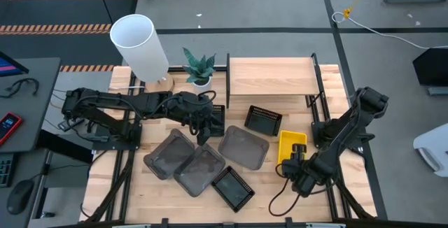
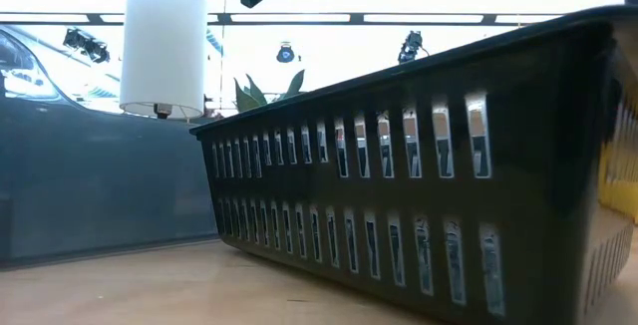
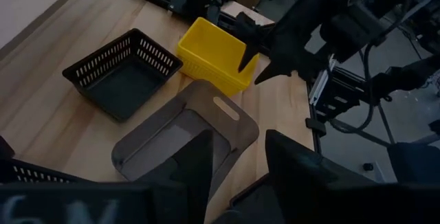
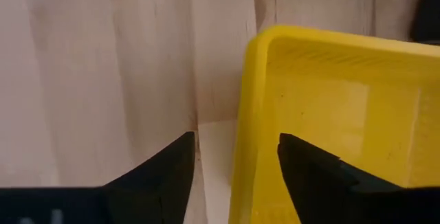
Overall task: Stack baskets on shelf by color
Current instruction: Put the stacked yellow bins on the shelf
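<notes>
At four o'clock on the bench (image 1: 140, 200), the right gripper (image 4: 236, 157) has its fingers parted astride the yellow basket's (image 1: 292, 146) rim, gripping nothing; sink squarely over the wall, then close. Left gripper (image 1: 204, 126) hovers open mid-bench.

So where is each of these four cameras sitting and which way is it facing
High view: above the table, looking straight down; shows both arms, the shelf, and the baskets.
Low view: at tabletop height, looking level across; a black mesh basket fills it; no arm clearly shown.
Left wrist view: on the left arm, looking past its open jaws at a grey basket; the right arm shows beyond.
Right wrist view: on the right arm, its open jaws straddling the yellow basket's rim.
Shared: the yellow basket appears in the high and both wrist views.
</notes>
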You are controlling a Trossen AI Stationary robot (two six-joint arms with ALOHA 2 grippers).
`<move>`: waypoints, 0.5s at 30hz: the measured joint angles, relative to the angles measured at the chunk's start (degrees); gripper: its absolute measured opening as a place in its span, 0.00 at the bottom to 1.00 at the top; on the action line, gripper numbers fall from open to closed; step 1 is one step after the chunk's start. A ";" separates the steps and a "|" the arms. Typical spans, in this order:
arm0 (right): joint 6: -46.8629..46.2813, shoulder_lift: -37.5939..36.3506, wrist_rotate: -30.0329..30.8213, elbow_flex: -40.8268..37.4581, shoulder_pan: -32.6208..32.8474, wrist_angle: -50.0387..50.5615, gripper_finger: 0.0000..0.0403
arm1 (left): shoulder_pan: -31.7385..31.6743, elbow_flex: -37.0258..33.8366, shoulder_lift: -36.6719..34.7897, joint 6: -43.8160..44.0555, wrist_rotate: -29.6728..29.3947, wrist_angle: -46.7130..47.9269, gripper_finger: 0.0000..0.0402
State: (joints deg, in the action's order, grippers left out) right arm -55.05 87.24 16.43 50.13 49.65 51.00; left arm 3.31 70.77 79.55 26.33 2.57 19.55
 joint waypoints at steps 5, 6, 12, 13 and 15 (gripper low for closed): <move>1.33 3.18 -1.52 0.01 -0.20 -0.23 0.40 | 0.01 0.00 0.00 0.00 0.00 -0.02 0.35; 1.51 3.80 -2.34 0.02 -0.28 -0.38 0.37 | 0.01 -0.01 0.00 0.00 0.00 0.00 0.35; 3.72 4.64 -4.67 0.02 -1.17 -2.18 0.17 | 0.00 0.01 0.00 -0.02 0.00 -0.02 0.35; 3.85 4.34 -4.87 0.02 -1.25 -2.12 0.13 | 0.00 -0.01 0.00 -0.02 0.00 0.00 0.35; 4.39 3.31 -5.83 0.02 -1.72 -1.88 0.05 | 0.01 0.01 0.00 -0.02 0.00 -0.02 0.35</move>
State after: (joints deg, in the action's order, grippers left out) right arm -50.66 90.55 10.59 50.15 47.93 49.12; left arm 3.32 70.78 79.55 26.30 2.57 19.53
